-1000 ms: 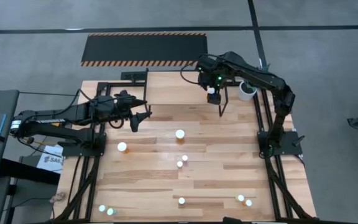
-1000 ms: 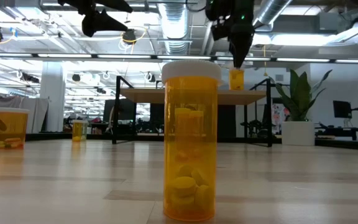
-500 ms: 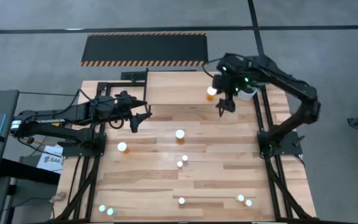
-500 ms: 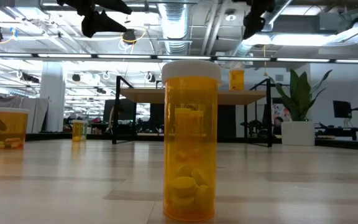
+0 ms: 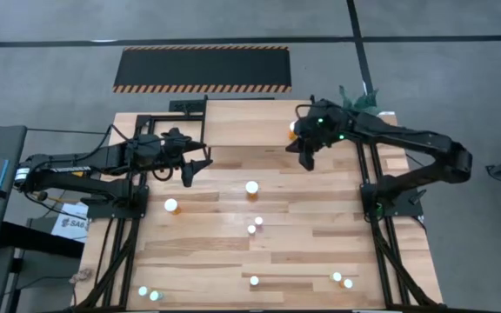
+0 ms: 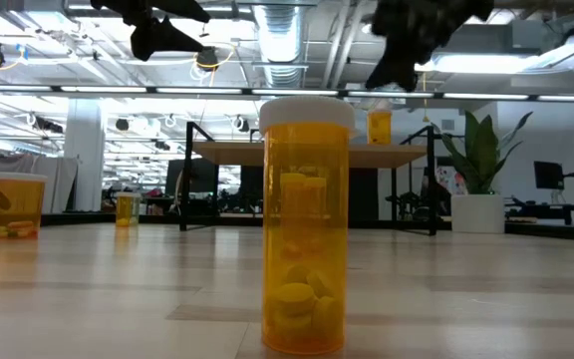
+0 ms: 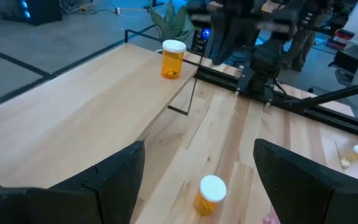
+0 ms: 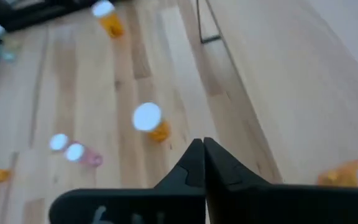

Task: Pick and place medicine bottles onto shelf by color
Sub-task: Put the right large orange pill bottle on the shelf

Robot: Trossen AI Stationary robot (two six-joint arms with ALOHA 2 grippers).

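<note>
High view: right gripper [image 5: 306, 160] upper centre-right, fingers shut, empty; orange white-capped bottle [image 5: 292, 129] on light wood shelf [image 5: 233, 122] beside it. Left gripper [image 5: 191, 165] upper left, fingers wide, empty. Other bottles scattered over plank surface [image 5: 320, 243].

Low view: amber pill bottle [image 6: 305, 224] centre — judged light, rigid, slick plastic; grip mid-body below cap.

Right wrist view: fingers [image 8: 194, 165] pressed together.

A shelf [image 5: 259, 122] stands at the far edge of the tabletop [image 5: 320, 252], with one bottle [image 7: 173, 58] on its right end. More bottles [image 5: 251, 187] stand scattered mid-tabletop and along the near edge. A mat [image 5: 203, 68] lies on the floor beyond.
</note>
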